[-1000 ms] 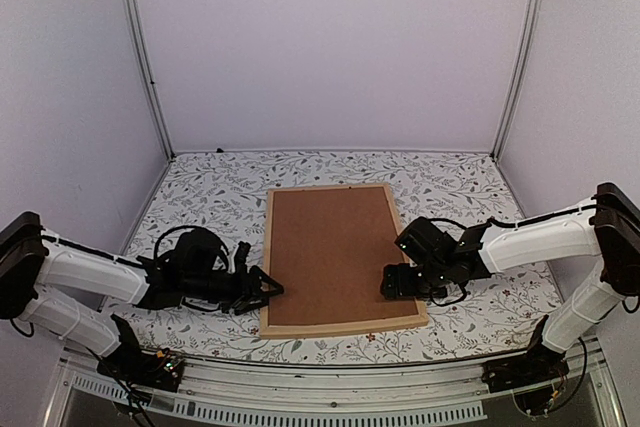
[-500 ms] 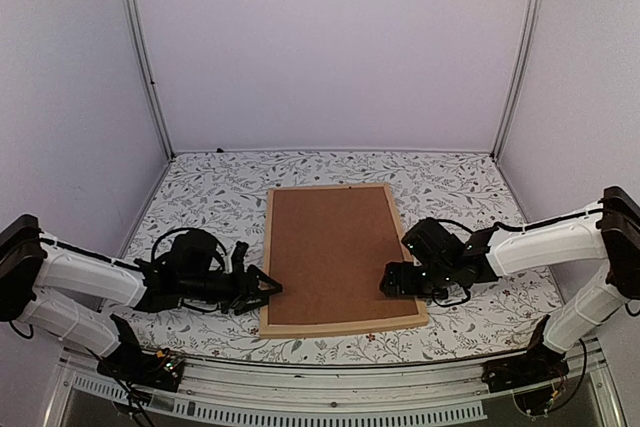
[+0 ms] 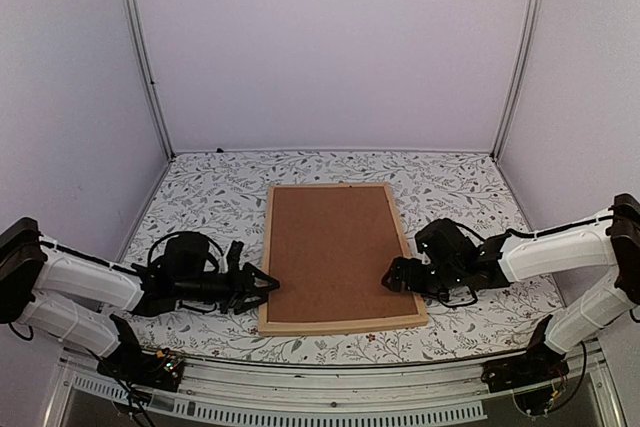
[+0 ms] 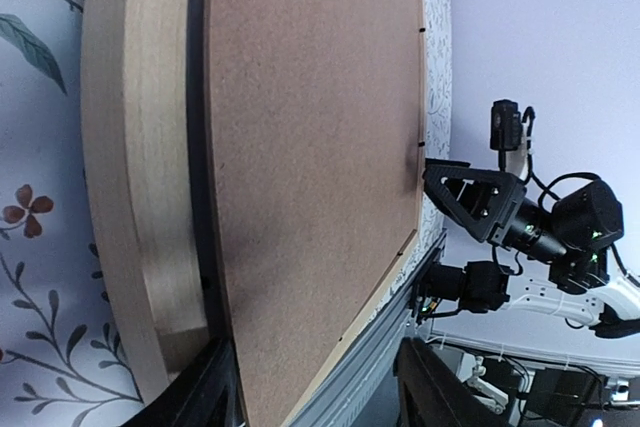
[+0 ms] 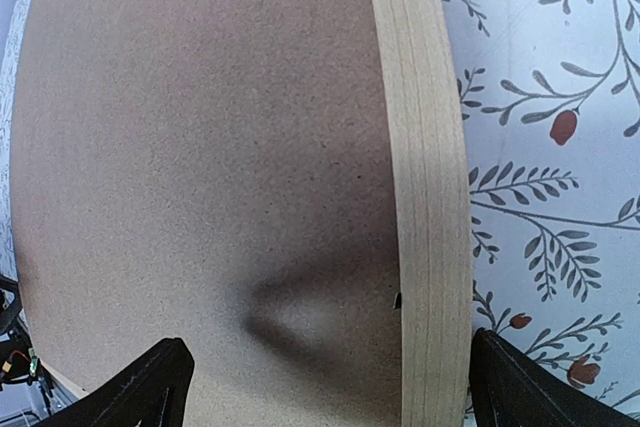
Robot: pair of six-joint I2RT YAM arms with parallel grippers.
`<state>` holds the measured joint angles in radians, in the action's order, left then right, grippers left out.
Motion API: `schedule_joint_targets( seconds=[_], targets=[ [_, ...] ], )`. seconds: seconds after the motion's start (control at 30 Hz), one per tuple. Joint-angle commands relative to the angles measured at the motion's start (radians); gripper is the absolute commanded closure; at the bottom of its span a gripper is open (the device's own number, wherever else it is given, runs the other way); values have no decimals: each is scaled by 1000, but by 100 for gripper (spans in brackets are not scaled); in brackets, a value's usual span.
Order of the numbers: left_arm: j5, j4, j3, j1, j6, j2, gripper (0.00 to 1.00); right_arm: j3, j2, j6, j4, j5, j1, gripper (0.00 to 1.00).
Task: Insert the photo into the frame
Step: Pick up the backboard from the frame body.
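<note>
Both arms have stayed close: left gripper (image 3: 270, 284) at 8 o'clock, right gripper (image 3: 392, 277) at 4 o'clock, each parted and empty, beside the frame (image 3: 267, 247) lying mid-tabletop (image 3: 200, 197), backing board (image 3: 335, 247) inside.

Soft, even light fills the booth from above; the pale walls (image 3: 330, 47) take a faint lilac cast and show no glare. From the top, shadows are weak, only thin dark rims under the arms (image 3: 90, 282), and the posts (image 3: 140, 57) bow with lens distortion. Both wrist views are sharp but strongly curved, so the frame (image 5: 425, 197) bends like a bow. A soft grey shadow lies on the board (image 5: 200, 147) in the right wrist view
</note>
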<state>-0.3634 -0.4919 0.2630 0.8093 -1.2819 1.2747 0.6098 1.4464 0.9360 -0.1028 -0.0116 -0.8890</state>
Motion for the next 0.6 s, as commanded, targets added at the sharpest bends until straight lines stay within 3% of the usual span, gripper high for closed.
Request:
schedule_joint_targets(
  seconds=[0.0,0.57],
  targets=[
    [-152,-458,34,15,-84,15,44,1,24,69,230,336,-47,1],
    [-185,-940,-54,12,-399,280,51,-20,44,78,286,362,-47,1]
  ],
)
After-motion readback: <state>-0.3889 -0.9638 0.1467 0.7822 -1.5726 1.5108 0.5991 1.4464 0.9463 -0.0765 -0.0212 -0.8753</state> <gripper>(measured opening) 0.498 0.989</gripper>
